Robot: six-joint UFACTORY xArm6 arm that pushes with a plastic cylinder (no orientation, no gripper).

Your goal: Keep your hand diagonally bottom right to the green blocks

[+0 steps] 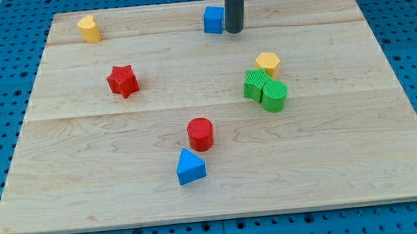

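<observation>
My hand is only a bare rod with nothing to clench or release, so it grasps nothing; my tip [234, 31] rests on the surface [348, 158] near the view's top edge. Just to the view's left of my tip, almost touching the rod, sits the blue cube [214, 19]. Below my tip and a little to the view's right lies the yellow hexagonal block [268, 63], and pressed against its lower side are the two green blocks: the green star-shaped block [255, 85] and the green cylinder [274, 96], touching each other. So the pair lies down and slightly right of my tip, and the spot I want lies beyond them, further down and right. I judge I must skirt them on the view's right, clear of the yellow block.
</observation>
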